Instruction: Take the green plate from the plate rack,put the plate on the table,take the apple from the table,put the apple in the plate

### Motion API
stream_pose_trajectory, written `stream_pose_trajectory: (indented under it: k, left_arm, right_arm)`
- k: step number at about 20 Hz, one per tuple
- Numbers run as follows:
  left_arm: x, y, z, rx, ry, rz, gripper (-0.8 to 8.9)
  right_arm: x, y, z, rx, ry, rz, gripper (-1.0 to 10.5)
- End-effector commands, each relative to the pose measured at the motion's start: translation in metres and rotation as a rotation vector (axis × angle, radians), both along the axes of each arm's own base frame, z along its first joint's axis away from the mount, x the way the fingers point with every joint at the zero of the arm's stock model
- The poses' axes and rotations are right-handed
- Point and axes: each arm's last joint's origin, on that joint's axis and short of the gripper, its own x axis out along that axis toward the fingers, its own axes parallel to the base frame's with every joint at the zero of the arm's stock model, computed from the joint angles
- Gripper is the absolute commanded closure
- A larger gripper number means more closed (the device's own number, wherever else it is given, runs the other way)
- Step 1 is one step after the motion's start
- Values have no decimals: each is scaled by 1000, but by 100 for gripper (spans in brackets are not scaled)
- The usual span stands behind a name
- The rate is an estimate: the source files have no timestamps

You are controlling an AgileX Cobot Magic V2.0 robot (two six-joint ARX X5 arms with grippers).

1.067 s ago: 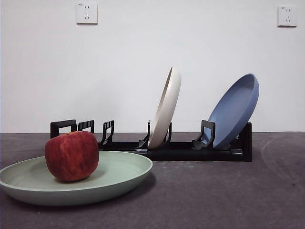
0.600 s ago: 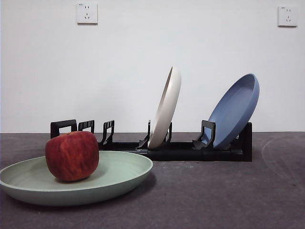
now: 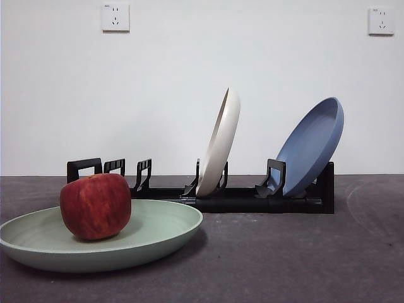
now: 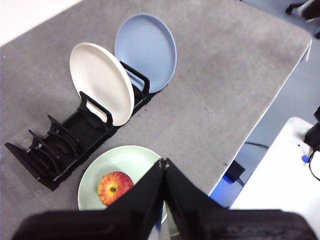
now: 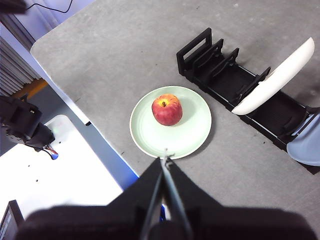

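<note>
The green plate (image 3: 95,238) lies flat on the table (image 3: 284,259) in front of the plate rack (image 3: 240,197), near the table's front edge. The red apple (image 3: 95,206) sits in the plate, left of its middle. Both wrist views look down from high above: the plate (image 4: 122,165) and apple (image 4: 114,187) show below my left gripper (image 4: 163,161), and plate (image 5: 192,135) and apple (image 5: 167,109) below my right gripper (image 5: 165,158). Both grippers are shut, hold nothing, and stay out of the front view.
A cream-white plate (image 3: 219,142) and a blue plate (image 3: 310,146) lean upright in the rack; its left slots (image 3: 107,168) hold nothing. The table edge (image 5: 95,135) runs close to the green plate, with white furniture (image 5: 45,185) beyond it.
</note>
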Motion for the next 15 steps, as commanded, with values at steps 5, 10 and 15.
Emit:
stream_pose_trajectory:
  k: [5,10,15]
  left_arm:
    - [19,15,1,-8,-8,193,817]
    - [18,52,7,-145,-1,537,817]
    - [-11,78,0,-319,-157,725,817]
  right_arm:
    - [0,0,-4,-24,23,-8,946]
    - [0,0,-4,-25,22,-9,946]
    - [0,0,-4,-26,21,-10,946]
